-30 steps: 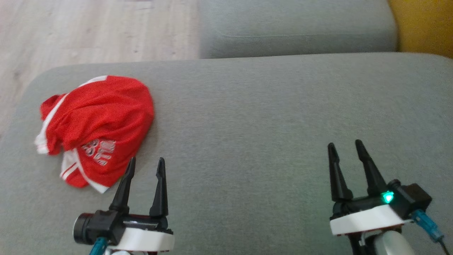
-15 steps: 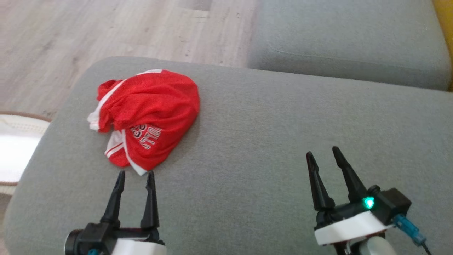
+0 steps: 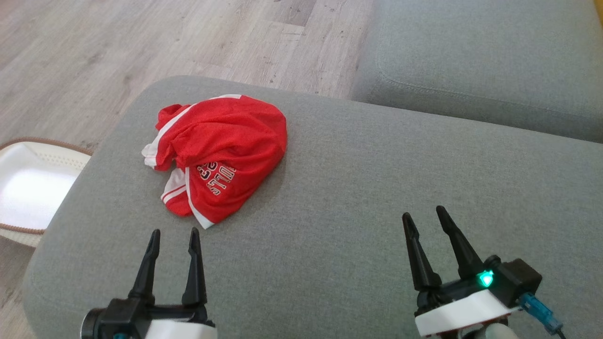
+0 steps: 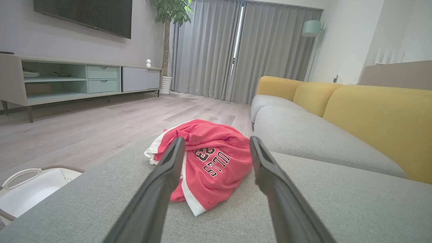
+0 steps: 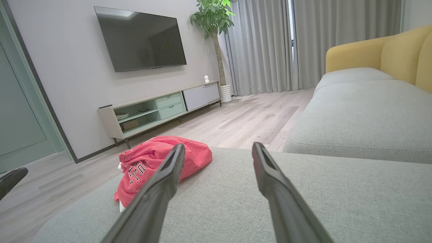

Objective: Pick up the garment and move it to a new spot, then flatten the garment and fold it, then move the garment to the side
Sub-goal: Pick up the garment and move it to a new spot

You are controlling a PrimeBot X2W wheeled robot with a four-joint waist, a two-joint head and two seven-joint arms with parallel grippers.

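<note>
Head camera looks steeply down; both low wrist cameras face the shared garment [image 3: 226, 141].

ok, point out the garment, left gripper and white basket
garment [image 3: 221, 155], head view, middle of the red fabric.
left gripper [image 3: 174, 230], head view, midway between fingertips.
white basket [image 3: 33, 188], head view, bare inside.

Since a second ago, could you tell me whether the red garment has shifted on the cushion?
No. The red garment lies by the grey cushion's far left corner as before; the camera turned instead.
</note>
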